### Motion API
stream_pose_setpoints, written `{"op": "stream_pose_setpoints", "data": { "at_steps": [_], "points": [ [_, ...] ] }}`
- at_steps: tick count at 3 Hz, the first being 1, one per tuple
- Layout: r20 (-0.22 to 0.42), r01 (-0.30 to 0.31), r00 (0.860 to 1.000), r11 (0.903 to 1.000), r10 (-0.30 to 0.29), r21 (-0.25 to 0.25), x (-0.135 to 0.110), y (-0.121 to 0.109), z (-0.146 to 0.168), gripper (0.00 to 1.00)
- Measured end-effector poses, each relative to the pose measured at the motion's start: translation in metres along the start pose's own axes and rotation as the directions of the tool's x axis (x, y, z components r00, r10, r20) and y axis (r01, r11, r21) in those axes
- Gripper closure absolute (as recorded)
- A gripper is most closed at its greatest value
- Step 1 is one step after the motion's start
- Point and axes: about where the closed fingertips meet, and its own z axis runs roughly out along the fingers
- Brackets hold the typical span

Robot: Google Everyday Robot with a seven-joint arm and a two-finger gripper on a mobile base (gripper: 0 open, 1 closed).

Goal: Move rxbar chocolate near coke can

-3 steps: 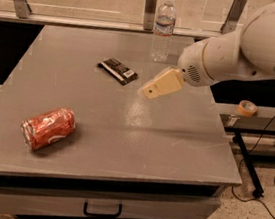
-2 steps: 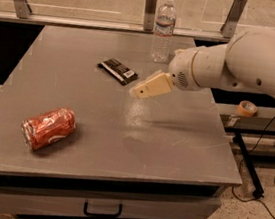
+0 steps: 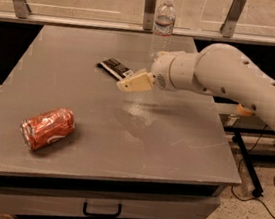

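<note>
The rxbar chocolate [image 3: 115,68] lies flat on the grey table [image 3: 58,172], a thin black-brown bar with white marks, in the middle toward the back. The coke can [image 3: 47,128] lies on its side, red and dented, near the front left. My gripper [image 3: 129,83] hangs just right of and slightly in front of the bar, above the table, its tan fingers pointing left toward the bar. It holds nothing that I can see. The white arm reaches in from the right.
A clear plastic water bottle [image 3: 164,23] stands at the table's back edge, behind the arm. Metal rail posts [image 3: 151,0] line the back. A drawer with a black handle [image 3: 101,210] sits below the front edge. Cables lie on the floor at right.
The arm has swung left and a little down; the gripper has moved from right of the table's middle to right beside the bar. The bar and the can have not moved.
</note>
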Motion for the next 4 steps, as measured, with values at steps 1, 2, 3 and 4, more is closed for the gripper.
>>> {"op": "stream_pose_setpoints", "data": {
  "at_steps": [1,2,3,4],
  "points": [
    [0.03,-0.017,0.999,0.9998,0.017,-0.01,-0.004,-0.002,0.024,0.11],
    [0.042,-0.018,0.999,0.9995,0.019,-0.027,-0.005,-0.004,0.046,0.13],
    [0.056,-0.022,0.998,0.998,0.025,-0.06,-0.007,-0.001,0.066,0.22],
    [0.065,-0.024,0.997,0.994,0.031,-0.107,-0.006,0.006,0.083,0.26]
  ]
}}
